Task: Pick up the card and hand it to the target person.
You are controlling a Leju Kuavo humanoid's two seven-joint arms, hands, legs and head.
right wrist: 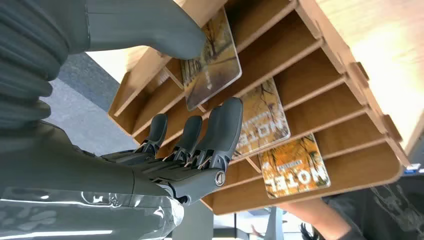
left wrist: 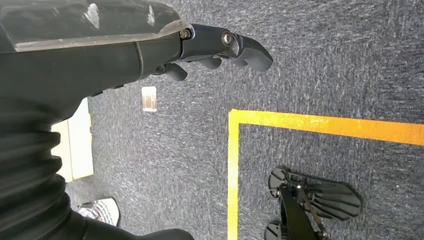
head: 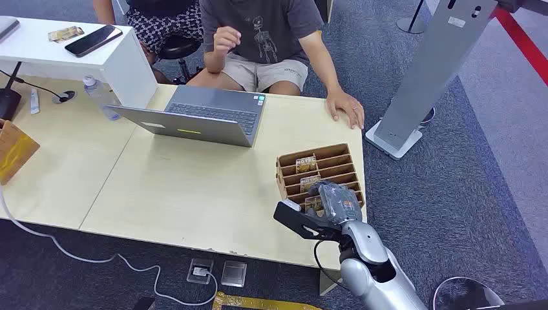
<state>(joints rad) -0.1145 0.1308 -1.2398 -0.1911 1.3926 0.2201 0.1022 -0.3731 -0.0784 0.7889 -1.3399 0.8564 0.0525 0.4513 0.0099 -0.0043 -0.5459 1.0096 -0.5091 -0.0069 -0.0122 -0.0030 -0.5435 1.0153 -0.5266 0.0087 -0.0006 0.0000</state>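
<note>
Nothing is lifted yet: the right hand [right wrist: 200, 145], fingers spread, reaches the nearest yellow-printed hotel card [right wrist: 210, 62] in the slotted wooden rack [head: 346, 155]; the seated person [head: 271, 39] waits at twelve o'clock.

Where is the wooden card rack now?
In the head view, the wooden card rack stands on the table's near right corner, to the right of the laptop, with the right hand at its near end.

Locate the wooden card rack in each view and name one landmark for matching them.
Head view: wooden card rack at the table's right edge, beyond the right hand.
Left wrist view: not in it.
Right wrist view: its slots run above the fingers.
Shared landmark: the card marked HOTEL.
</note>
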